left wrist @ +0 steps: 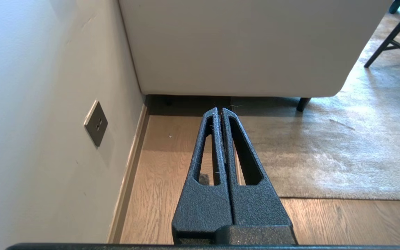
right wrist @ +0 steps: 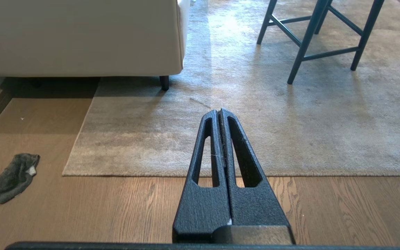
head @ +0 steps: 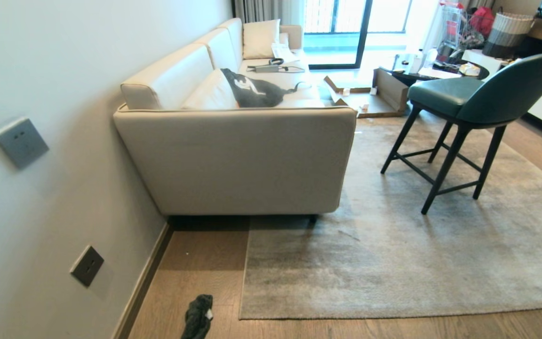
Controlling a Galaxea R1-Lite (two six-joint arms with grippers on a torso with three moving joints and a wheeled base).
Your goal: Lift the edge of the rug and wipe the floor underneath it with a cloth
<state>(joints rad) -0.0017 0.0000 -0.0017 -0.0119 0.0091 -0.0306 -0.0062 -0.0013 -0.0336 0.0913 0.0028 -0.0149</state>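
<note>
On the brown wood-grain plank floor [head: 299,329] beside the grey-beige short-pile rug edge [head: 245,282], small fuzzy dark grey cloth [head: 198,316] lies unpicked; both grippers' fingers pressed together, empty; next: grab cloth.

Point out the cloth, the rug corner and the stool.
cloth [right wrist: 15,177]: right wrist view, middle of the crumpled fabric.
rug corner [head: 245,313]: head view, near corner by the cloth.
stool [head: 445,94]: head view, green seat cushion.
</note>
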